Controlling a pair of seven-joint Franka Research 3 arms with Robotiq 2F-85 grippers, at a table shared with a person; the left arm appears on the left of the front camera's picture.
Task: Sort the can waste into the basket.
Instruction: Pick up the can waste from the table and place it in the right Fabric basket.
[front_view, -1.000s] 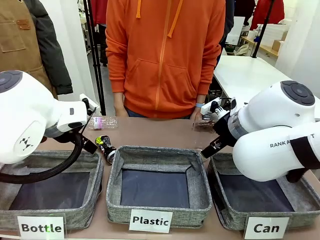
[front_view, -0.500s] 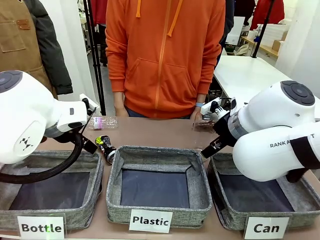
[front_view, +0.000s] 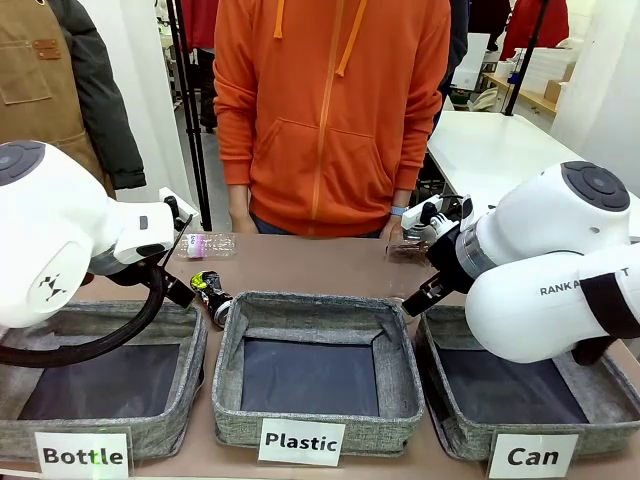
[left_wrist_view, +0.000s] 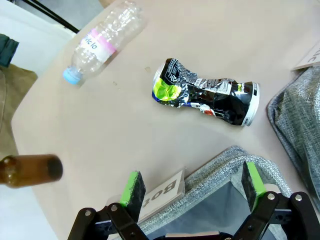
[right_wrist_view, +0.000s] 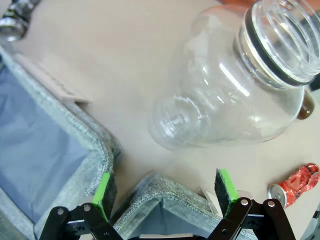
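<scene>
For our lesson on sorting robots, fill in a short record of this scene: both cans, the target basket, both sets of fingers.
black can: crushed, lying on the table
red can: crushed, also on the table
Can basket: robot's right side; visible floor bare
left fingers: open, empty
right fingers: open, empty

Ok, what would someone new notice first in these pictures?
Probably the person's orange hoodie at the far side in the front view. Then the crushed black can lying near a small clear bottle in the left wrist view, and the grey basket labelled Can at the near right.
</scene>
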